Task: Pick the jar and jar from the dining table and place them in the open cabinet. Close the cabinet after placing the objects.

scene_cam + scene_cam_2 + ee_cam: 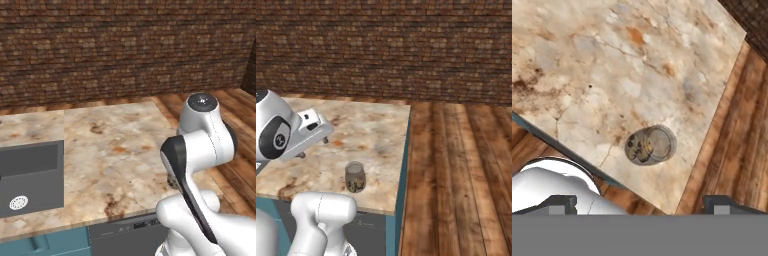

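Note:
A small clear glass jar point(355, 177) with a brownish bottom stands upright near the front right corner of the marbled dining table point(371, 127). My gripper point(313, 148) hovers above the table, up and to the left of the jar, open with nothing between its fingers. In the hand view the jar point(650, 145) is seen from above on the stone top point(587, 60), a little ahead of the gripper point(641, 204), whose fingertips point(559, 202) stand wide apart. The cabinet is partly in view.
A dark grey sink basin point(30, 175) is set into the table's left part point(115, 145). Teal fronts point(50, 245) and a dark panel point(125, 232) run below the front edge. Wooden floor point(456, 175) lies to the right, a brick wall point(386, 50) behind.

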{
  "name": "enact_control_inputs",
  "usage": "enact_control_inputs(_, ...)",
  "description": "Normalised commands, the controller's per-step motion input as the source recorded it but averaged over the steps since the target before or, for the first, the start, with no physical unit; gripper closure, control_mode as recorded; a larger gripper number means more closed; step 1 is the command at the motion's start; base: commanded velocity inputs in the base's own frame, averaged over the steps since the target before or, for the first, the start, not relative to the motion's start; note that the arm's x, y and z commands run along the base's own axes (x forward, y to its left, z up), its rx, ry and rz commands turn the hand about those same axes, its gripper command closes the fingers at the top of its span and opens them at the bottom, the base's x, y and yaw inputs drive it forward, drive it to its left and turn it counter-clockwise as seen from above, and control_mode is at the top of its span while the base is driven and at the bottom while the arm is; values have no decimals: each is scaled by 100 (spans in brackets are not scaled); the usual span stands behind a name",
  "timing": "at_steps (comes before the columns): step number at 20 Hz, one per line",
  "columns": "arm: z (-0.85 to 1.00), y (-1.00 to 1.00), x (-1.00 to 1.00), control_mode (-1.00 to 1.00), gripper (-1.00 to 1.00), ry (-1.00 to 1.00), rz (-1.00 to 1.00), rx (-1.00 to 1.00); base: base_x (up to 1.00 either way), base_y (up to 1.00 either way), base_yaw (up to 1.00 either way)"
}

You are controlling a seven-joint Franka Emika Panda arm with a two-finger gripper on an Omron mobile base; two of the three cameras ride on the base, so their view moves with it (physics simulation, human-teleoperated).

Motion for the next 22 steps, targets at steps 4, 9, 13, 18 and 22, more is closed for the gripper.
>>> enact_control_inputs(4,-9,-12,5,-100,-100,0,0,7,0,0,0)
enact_control_inputs(9,-10,-12,4,-100,-100,0,0,6,0,0,0)
enact_control_inputs(13,-9,-3,17,-100,-100,0,0,5,0,0,0)
enact_control_inputs(18,-6,0,27,-100,-100,0,0,2,0,0,0)
enact_control_inputs(22,-13,0,23,-100,-100,2,1,0,0,0,0)
